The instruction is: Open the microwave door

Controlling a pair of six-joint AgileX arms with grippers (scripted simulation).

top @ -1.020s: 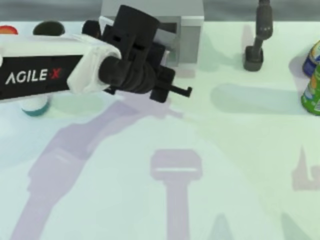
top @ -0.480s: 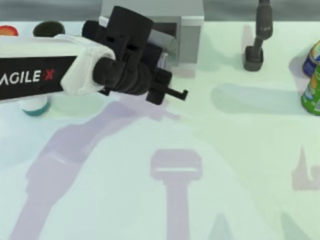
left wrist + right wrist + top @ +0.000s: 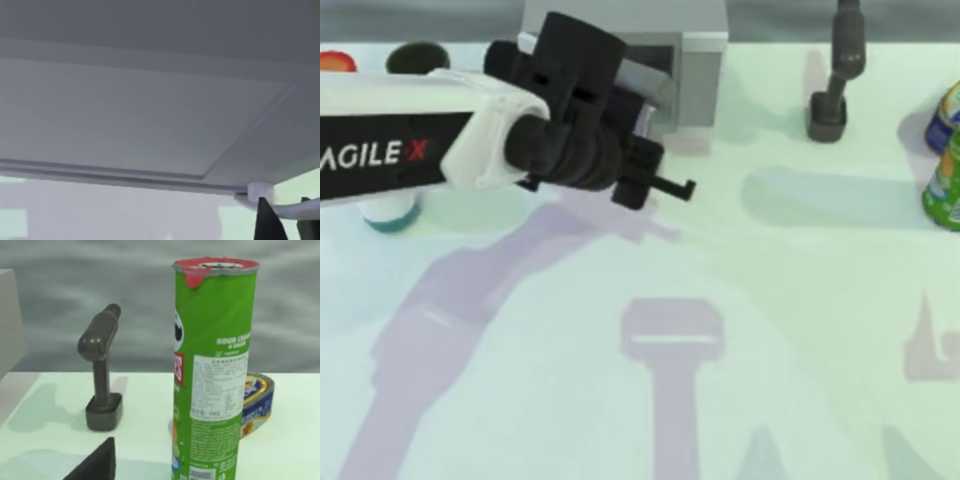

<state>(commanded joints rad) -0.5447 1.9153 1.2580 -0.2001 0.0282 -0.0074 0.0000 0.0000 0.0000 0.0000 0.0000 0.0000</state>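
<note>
Currently my left gripper [image 3: 282, 220] sits at the microwave door [image 3: 130, 115], its fingers [image 3: 265, 220] closed around the pale handle [image 3: 280, 207] at the door's edge. At 12 o'clock on the table [image 3: 720, 300] stands the microwave [image 3: 695, 60], door partly swung out. Right arm: parked out of the top view.

Pale desk [image 3: 720, 300] here, and along its far edge sits the microwave [image 3: 695, 70]. Right of it stands a dark drill [image 3: 832, 85]. At the far right, a green crisp tube [image 3: 945, 180] beside a blue tin [image 3: 945, 115].
</note>
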